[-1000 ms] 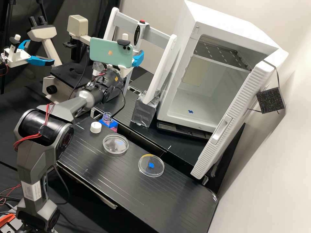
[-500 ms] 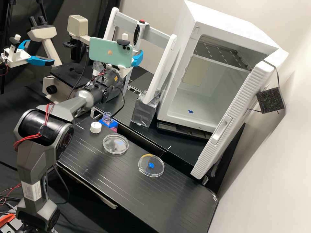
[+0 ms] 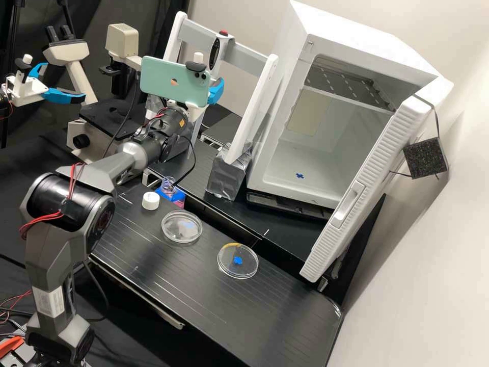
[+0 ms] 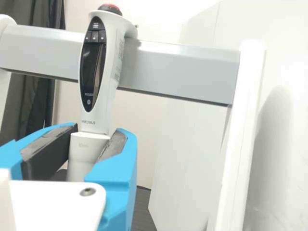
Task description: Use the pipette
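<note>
One gripper (image 3: 216,92), partly closed, gripping pipette (image 4: 97,113)

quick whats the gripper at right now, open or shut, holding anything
Gripper: closed on the lower part of the pipette.

White, red-topped pipette (image 4: 110,72) — dark display (image 4: 91,62); upright at the grey rail (image 4: 185,72).

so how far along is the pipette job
Done so far: the cap is off the bottle; the gripper is at the lower part of the pipette. In hand: probably the pickup, though I can't confirm a grip. Left: the pipette hangs on the rack, so lifting it off, then likely using it.
</note>
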